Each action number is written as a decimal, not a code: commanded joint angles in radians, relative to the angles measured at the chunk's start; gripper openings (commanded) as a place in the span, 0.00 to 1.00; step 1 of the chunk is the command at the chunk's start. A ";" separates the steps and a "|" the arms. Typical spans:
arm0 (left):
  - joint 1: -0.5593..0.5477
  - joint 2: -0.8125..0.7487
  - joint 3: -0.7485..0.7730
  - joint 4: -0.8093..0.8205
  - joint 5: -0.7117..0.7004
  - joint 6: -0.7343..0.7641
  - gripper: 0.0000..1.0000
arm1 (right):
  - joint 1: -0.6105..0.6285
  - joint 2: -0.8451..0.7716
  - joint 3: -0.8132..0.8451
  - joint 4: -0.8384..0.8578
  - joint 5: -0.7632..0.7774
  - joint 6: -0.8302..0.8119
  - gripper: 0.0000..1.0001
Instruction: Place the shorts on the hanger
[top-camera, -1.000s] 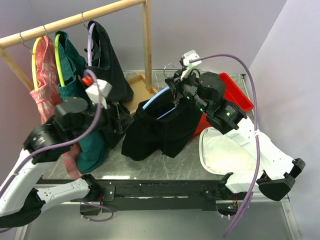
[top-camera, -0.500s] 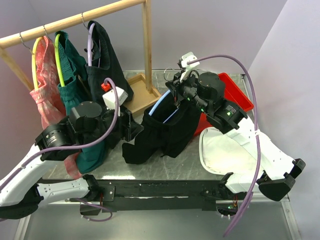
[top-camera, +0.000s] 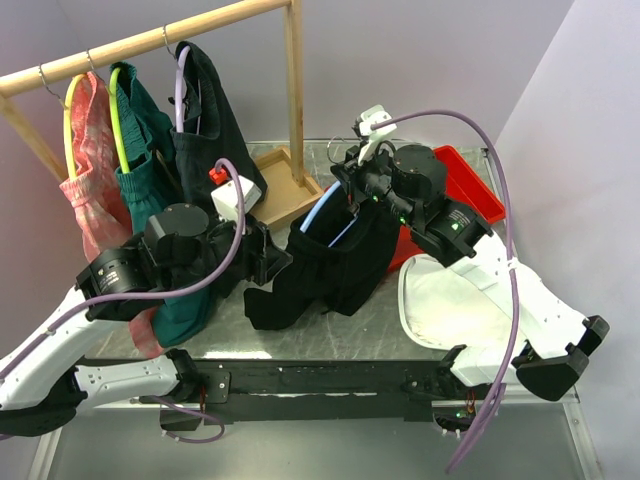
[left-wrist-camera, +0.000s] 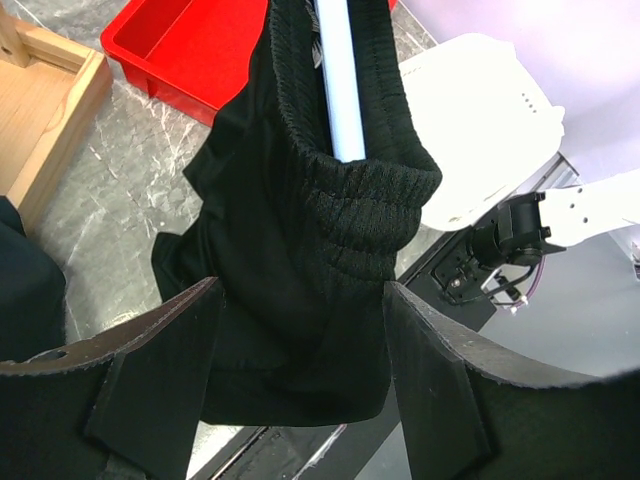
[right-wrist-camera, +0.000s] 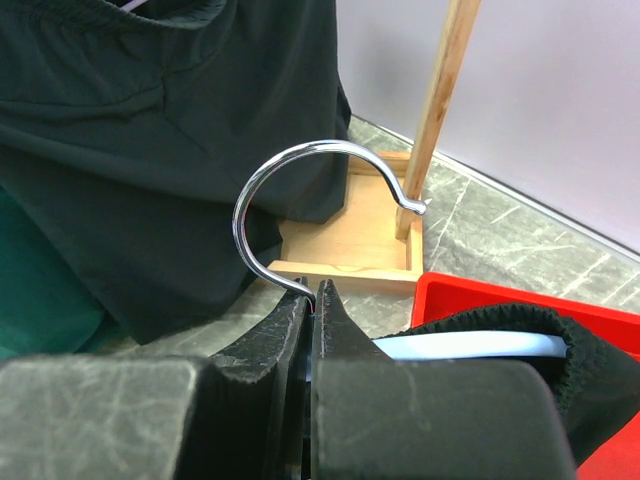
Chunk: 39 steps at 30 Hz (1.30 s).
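Swinging in from the left, the left claw (top-camera: 272, 262) is now closing on the shorts (top-camera: 330, 265), which are hanging narrower and more bunched than a second ago, while the hanger (top-camera: 318, 210) is tipping steeper.

From overhead, the right claw (top-camera: 347, 183) is holding the light blue hanger up by its top, and the black shorts are draping off it down onto the steel table (top-camera: 330, 335). The hanger's long axis is running downhill from the right claw toward the left claw, so the left arm is the nearer one to the low, loose end. A wooden clothes rail (top-camera: 150, 40) with other garments is standing behind, with a red bin (top-camera: 478, 195) and a white tray (top-camera: 450, 305) to the right.

Through the left wrist camera, the left claw (left-wrist-camera: 300, 370) is gaping wide, its fingers (left-wrist-camera: 160, 380) spread on either side of the view and gripping nothing. The ribbed waistband of the shorts (left-wrist-camera: 300, 250) is hanging straight ahead, just beyond the tips, with the hanger's blue bar (left-wrist-camera: 335, 110) poking out of it and running away upward.

Through the right wrist camera, the right claw (right-wrist-camera: 315, 300) is clenching tight on the hanger's neck, just under the metal hook (right-wrist-camera: 325, 146). The blue bar (right-wrist-camera: 470, 345) is disappearing into the shorts (right-wrist-camera: 500, 322) to the right, over the red bin.
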 joint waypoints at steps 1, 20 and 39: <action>-0.006 -0.009 -0.012 0.028 0.024 0.016 0.70 | 0.002 0.000 0.040 0.128 0.027 0.055 0.00; -0.007 -0.005 -0.108 0.071 -0.088 0.038 0.62 | 0.004 -0.008 0.045 0.142 -0.030 0.069 0.00; -0.007 -0.099 -0.164 0.248 -0.201 -0.085 0.01 | 0.004 -0.033 0.014 0.156 -0.015 0.111 0.21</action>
